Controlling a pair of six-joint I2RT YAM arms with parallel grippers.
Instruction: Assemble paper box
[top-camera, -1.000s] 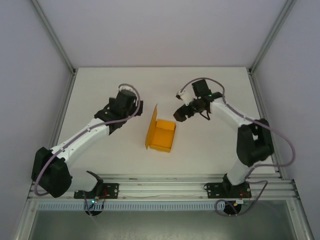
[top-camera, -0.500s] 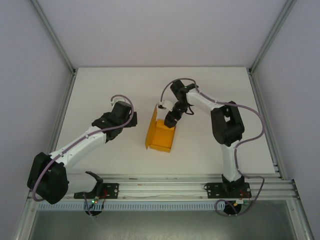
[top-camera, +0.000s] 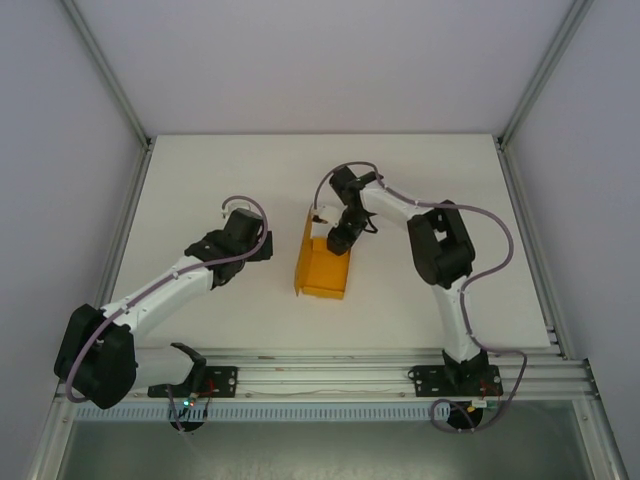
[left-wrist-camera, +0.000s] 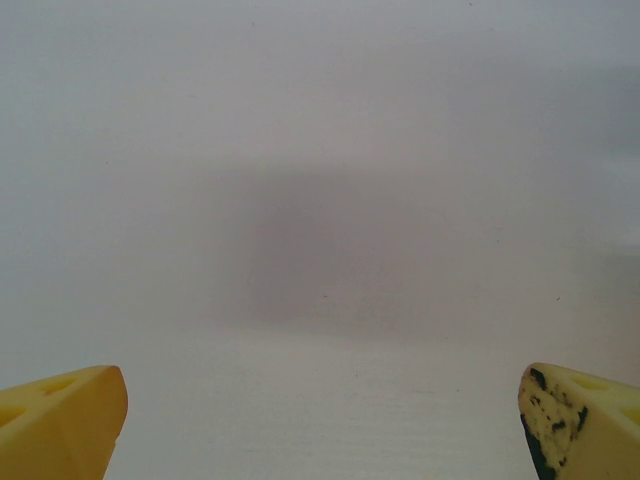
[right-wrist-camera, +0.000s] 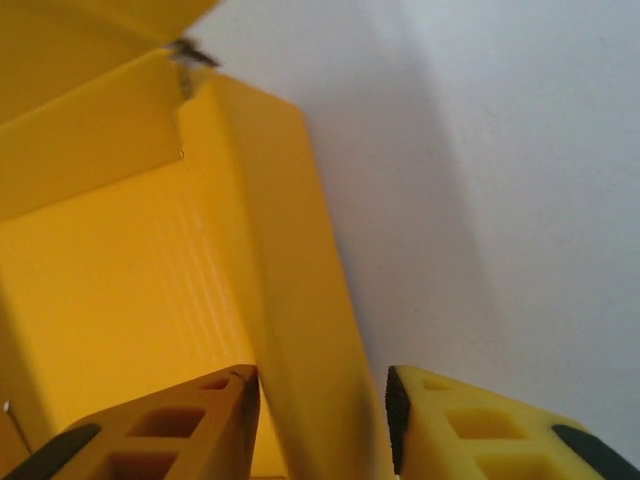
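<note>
Orange paper box (top-camera: 322, 268) sits mid-table (top-camera: 200, 180), top open, long axis approx near-to-far, tall flap up on its L side. Its far-R wall stands between the jaws of the R gripper (right-wrist-camera: 320, 405), one finger inside the box, one outside, both close to the card; can't tell if they pinch it. L gripper (left-wrist-camera: 320, 425) is spread wide over bare table, apart to the box's L. R arm is nearer.

A flat white tabletop (top-camera: 220, 180) sits between pale grey walls (top-camera: 330, 60), with aluminium corner posts (top-camera: 110, 70) and a slotted aluminium rail (top-camera: 330, 370) along its near edge.
</note>
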